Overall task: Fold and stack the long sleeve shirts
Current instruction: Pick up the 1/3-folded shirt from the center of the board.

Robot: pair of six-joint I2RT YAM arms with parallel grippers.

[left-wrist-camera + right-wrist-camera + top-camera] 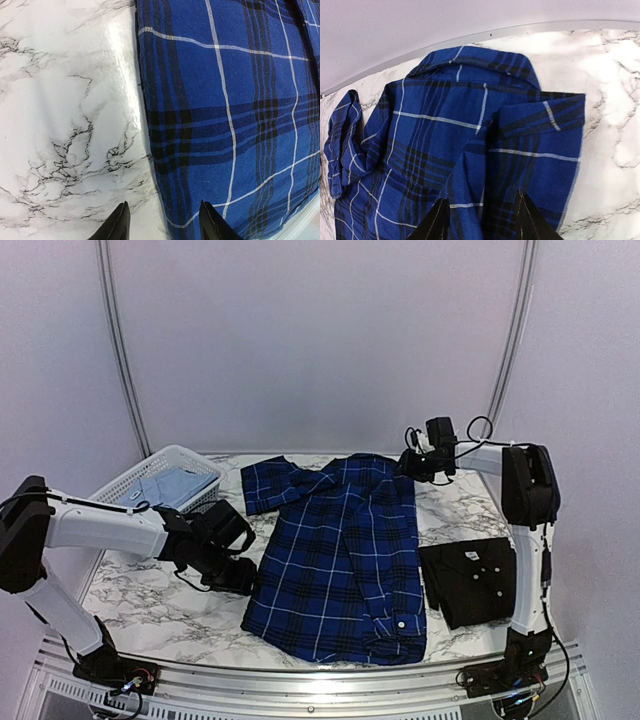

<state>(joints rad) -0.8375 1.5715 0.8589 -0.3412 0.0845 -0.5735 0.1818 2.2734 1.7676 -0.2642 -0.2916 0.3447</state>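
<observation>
The royal-blue-and-navy plaid shirt (340,560) lies spread across the middle of the table, one sleeve folded in along its right side. My left gripper (243,576) sits low at the shirt's left edge. In the left wrist view the left gripper (162,222) stands open, the edge of the plaid shirt (225,125) running between its fingertips. My right gripper (409,466) hovers at the far right shoulder. In the right wrist view the right gripper (482,222) is open above a folded ridge of the plaid shirt (445,130). A folded black shirt (470,580) rests at the right.
A white lattice basket (128,482) at the back left holds a pale blue shirt (180,485). Bare marble tabletop (150,600) shows left of the plaid shirt. The table's far rim and the curved white backdrop lie just beyond the collar.
</observation>
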